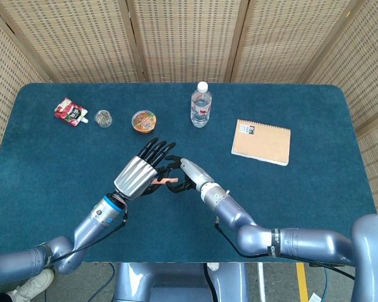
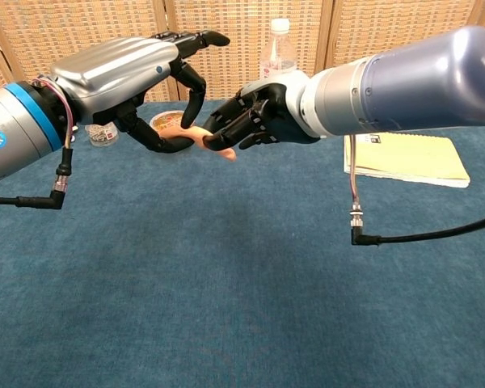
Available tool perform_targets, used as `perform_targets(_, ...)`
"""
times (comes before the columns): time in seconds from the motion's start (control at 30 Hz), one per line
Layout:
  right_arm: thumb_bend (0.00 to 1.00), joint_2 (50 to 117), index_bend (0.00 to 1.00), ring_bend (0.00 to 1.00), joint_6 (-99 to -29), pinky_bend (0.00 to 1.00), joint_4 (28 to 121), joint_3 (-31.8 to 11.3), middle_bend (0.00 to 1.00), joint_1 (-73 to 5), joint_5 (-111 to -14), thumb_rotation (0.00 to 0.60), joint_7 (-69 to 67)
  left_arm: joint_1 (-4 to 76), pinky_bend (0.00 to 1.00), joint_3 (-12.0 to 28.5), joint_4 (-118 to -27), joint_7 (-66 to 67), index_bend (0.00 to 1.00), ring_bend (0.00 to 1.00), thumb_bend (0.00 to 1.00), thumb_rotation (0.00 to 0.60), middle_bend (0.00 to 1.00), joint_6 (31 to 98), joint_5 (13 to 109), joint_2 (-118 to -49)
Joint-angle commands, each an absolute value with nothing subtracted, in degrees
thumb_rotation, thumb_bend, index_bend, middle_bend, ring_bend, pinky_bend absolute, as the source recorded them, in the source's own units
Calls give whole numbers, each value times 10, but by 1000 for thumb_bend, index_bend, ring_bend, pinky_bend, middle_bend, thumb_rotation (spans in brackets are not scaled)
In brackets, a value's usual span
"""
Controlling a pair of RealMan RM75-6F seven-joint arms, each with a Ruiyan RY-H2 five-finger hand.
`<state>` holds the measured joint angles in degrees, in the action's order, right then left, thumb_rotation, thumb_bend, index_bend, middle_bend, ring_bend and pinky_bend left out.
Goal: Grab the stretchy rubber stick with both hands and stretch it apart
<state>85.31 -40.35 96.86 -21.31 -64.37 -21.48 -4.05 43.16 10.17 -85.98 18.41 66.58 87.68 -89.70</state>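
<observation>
Above blue table [image 1: 302, 189]; stick [image 2: 196, 135] held between both hands.

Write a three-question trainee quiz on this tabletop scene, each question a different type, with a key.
1. True or false: the tan spiral-bound notebook lies flat on the blue table.
2. Which hand holds the pink rubber stick? A. left hand only B. right hand only C. both hands
3. Fill in: the clear plastic water bottle stands ____ on the table.

Key: 1 true; 2 C; 3 upright.
</observation>
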Motion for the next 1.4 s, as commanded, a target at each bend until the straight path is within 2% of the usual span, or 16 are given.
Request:
perform_targets(0.03,629,852,663,0,-404,0,969,-213,182,-643,-216,600,-42,433,0,103,-860,185,694,0,592,600,0,667,875,-898)
perform_targets(0.63,630,838,664,0,-399,0,973,-207,183,-632,-226,600,-53,433,0,111,-874,191,683,0,762,600,0,668,857,-881)
perform_targets(1.03,631,831,667,0,-396,0,972,-203,187,-617,-240,600,-67,421,0,121,-878,176,710,0,777,600,0,685,844,-848)
perform_targets(1.4,631,808,669,0,-398,0,985,-197,188,-588,-260,600,-83,387,0,143,-887,136,702,0,778,600,0,727,828,-774)
